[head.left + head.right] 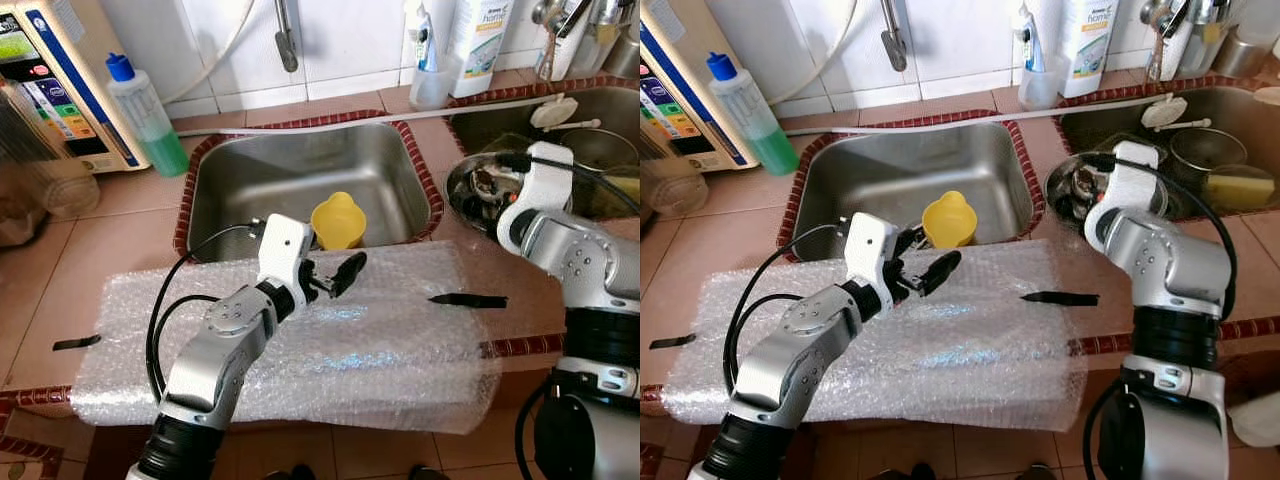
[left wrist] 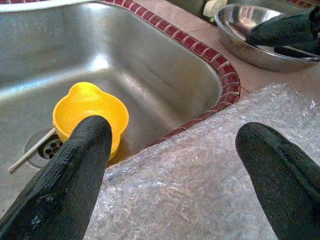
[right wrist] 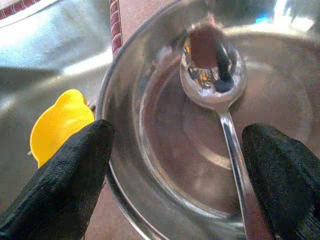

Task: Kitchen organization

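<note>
A yellow plastic bowl (image 1: 338,220) sits in the steel sink (image 1: 250,180), near the drain and its front wall. My left gripper (image 1: 335,272) hovers open over the far edge of the bubble wrap sheet (image 1: 300,350), just in front of that bowl, and holds nothing. My right gripper (image 3: 180,134) is open above a steel bowl (image 1: 462,195) on the counter between the two sinks. A metal spoon (image 3: 220,95) lies inside that bowl, between the spread fingers and untouched.
Black tape strips (image 1: 468,299) pin the bubble wrap to the tiled counter. A green soap bottle (image 1: 145,115) and a water purifier (image 1: 55,80) stand at the back left. The right-hand sink (image 1: 600,150) holds pots and dishes. A faucet (image 1: 286,35) hangs over the left sink.
</note>
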Robot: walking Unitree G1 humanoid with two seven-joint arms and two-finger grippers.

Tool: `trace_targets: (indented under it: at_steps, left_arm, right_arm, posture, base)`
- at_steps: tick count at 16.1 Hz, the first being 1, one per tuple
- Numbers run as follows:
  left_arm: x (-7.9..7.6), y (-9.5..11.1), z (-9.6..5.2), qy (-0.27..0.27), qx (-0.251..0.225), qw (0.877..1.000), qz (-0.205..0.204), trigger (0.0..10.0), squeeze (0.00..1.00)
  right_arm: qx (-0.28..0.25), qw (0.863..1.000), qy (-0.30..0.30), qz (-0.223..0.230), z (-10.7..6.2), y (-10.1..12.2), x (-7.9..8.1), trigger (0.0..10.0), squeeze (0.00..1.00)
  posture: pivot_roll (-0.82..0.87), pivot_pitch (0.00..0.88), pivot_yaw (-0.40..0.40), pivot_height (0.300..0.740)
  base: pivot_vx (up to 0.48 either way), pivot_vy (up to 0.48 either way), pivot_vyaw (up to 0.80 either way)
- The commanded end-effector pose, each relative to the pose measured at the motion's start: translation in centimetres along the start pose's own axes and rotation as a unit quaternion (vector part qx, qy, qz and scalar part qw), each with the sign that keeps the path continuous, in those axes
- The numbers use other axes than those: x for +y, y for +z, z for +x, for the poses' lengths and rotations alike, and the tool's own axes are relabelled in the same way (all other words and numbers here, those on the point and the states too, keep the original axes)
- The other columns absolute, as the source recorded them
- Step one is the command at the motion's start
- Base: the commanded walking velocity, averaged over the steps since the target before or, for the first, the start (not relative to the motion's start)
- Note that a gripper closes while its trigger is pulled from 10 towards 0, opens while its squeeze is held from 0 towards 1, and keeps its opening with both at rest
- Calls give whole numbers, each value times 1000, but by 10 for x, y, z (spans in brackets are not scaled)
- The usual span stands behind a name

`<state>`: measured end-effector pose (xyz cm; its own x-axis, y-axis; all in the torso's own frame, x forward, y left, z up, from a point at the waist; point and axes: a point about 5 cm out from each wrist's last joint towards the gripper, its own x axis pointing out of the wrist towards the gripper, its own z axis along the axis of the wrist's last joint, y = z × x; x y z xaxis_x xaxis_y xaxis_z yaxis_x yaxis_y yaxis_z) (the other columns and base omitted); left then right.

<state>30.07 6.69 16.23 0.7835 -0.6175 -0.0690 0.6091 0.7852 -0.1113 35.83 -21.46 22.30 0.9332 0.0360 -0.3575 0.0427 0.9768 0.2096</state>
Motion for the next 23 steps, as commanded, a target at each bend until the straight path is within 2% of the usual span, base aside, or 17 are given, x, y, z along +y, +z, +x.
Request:
trace_targets:
  at_steps: [1,2,3,4,5,6,7,8,9,10,11,12,16,23]
  left_arm:
    - [2,-2,-1,5,6,1000,3,10000,0]
    - [2,-3,-1,5,7,1000,4,10000,0]
    - [2,-3,-1,5,8,1000,4,10000,0]
    - [2,-3,-1,5,8,1000,4,10000,0]
    - [2,-3,-1,5,8,1000,4,10000,0]
    - [2,-3,0,4,8,1000,5,10000,0]
    - [2,-3,0,4,8,1000,5,10000,0]
    - [2,-3,0,4,8,1000,5,10000,0]
    - [2,-3,0,4,8,1000,6,10000,0]
    - [2,-3,0,4,8,1000,6,10000,0]
    - [2,-3,0,4,8,1000,6,10000,0]
    - [2,-3,0,4,8,1000,6,10000,0]
    - [3,-3,-1,4,11,1000,9,10000,0]
    - [3,-4,-1,3,15,1000,11,10000,0]
  right_arm:
    - [8,1000,-6,5,-2,-4,-2,10000,0]
    - [13,1000,-12,8,-3,-6,-4,10000,0]
    - [14,1000,-15,8,-3,-7,-6,8784,0]
    - [15,1000,-16,11,-4,-7,-7,3255,0]
    - [15,1000,-18,14,-4,-8,-8,1686,0]
    - [12,1000,-21,12,-5,-7,-9,4784,0]
    - [11,1000,-21,17,-5,-7,-9,4235,0]
    - [6,1000,-18,11,-5,-7,-8,4314,0]
    - [6,1000,-19,14,-5,-7,-8,6549,0]
    - [8,1000,-23,19,-5,-8,-10,3059,0]
    - [8,1000,-23,19,-5,-8,-10,3059,0]
    - [10,999,-22,25,-5,-9,-10,0,0]
    - [21,998,-29,59,-3,-10,-19,0,0]
    - [23,996,-43,77,0,-7,-33,0,0]
  posture:
    - [-327,184,134,740]
    - [-328,185,135,740]
    - [-328,185,134,740]
    - [-329,185,136,740]
    - [-329,184,137,740]
    - [-331,185,138,740]
    - [-331,185,138,740]
    - [-331,184,138,740]
    - [-331,183,138,740]
    - [-329,185,139,740]
    - [-329,185,139,740]
    - [-328,184,138,740]
    - [-326,184,139,740]
    - [-328,181,139,740]
  base:
    - [0,0,0]
    - [0,0,0]
    - [0,0,0]
    - [0,0,0]
    - [0,0,0]
    - [0,0,0]
    - [0,0,0]
    - [0,0,0]
    - [0,0,0]
    - [0,0,0]
    - [0,0,0]
    - [0,0,0]
    - [0,0,0]
    - [0,0,0]
